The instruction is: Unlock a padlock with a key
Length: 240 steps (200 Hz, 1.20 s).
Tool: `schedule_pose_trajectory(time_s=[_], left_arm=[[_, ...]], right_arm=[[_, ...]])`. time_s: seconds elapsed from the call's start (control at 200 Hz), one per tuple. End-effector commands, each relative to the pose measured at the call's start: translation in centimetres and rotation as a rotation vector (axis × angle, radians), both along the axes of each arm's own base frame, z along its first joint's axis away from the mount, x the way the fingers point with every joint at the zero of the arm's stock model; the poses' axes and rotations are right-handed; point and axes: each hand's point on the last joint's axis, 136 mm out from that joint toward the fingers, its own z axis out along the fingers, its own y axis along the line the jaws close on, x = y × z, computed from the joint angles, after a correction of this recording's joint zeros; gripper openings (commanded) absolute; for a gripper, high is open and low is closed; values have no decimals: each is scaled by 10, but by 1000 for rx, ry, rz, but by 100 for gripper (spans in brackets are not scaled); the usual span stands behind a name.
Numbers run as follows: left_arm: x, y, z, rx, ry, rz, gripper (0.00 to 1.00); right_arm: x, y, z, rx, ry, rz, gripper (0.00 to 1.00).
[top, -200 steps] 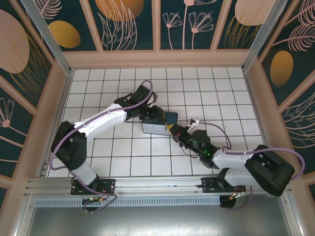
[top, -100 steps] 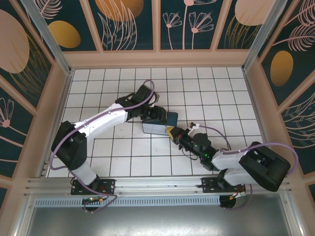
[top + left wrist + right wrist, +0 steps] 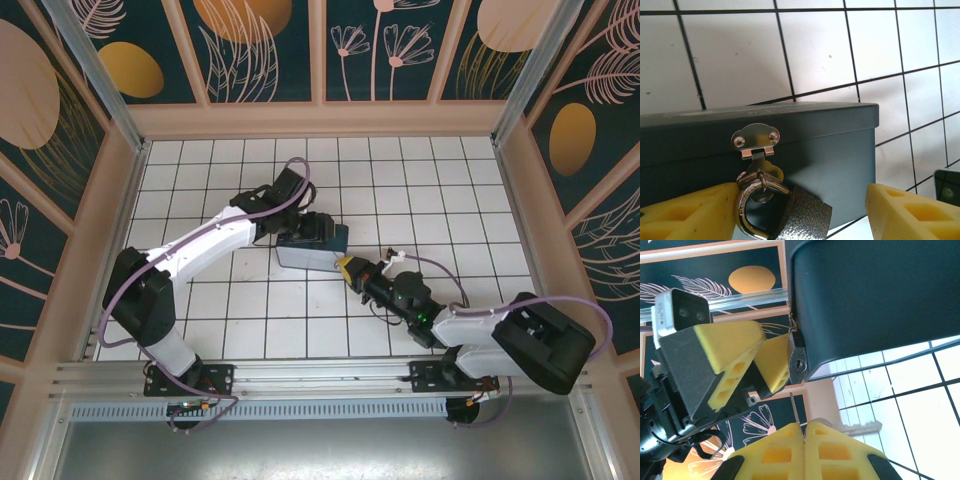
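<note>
Padlock [image 3: 801, 216] hung by its silvery shackle [image 3: 746, 212] from the hasp [image 3: 756, 139] on the front of the dark grey-blue box [image 3: 835, 140]. Its textured body was tilted to one side, not plumb. The box was mid-table on the white tiled floor [image 3: 815, 55], between the two arms.

In the right wrist view, the padlock's keyhole [image 3: 798, 365] faced the right gripper [image 3: 804, 429] almost head-on. That gripper was clamped tight, pads together, on the key [image 3: 794, 410]. A clear length of shaft stuck out past the pads.

The relation that matters:
- The key's long axis pointed at the keyhole end of the lock.
- The tip was near the keyhole but not touching it, a clear gap showing.
- The shaft looked a touch off to one side of the slot.
- Can't tell the blade's roll relative to the slot, since it was seen edge-on.

The right arm was the nearer one for insertion. It lay low and stretched across the tiles, wrist aimed at the box front.

The left gripper [image 3: 802, 200] came in over the box, jaws spread wide and gripping nothing. The padlock sat between the fingers, with one yellow finger [image 3: 690, 212] right against the shackle side and the other well apart from it.

My read: the left is opening around the lock, not holding it steady. Next is a short straight push from the right along the shaft axis, after a small lateral trim. Risk is the tip hitting the lock face and knocking the body aside.
</note>
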Motion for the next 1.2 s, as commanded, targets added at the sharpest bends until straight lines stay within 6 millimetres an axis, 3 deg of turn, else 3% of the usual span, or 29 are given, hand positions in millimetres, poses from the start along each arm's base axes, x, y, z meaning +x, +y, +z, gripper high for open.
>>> schedule_pose_trajectory(time_s=[0.0,0.255,0.54,0.756,0.926,1.196], left_arm=[[-7,20,-7,94,52,7,69],[-12,22,-7,68,85,18,75],[-6,40,23,118,6,32,76],[-16,33,30,39,39,33,78],[-25,18,28,-58,91,13,78],[-27,18,11,-43,120,12,78]], right_arm=[[5,0,10,-19,-28,-23,0],[9,17,18,-42,-53,22,0],[10,26,9,-53,-37,43,0],[12,32,11,-59,-49,62,0],[9,32,12,-56,-54,63,0],[9,27,14,-70,-63,48,0]])
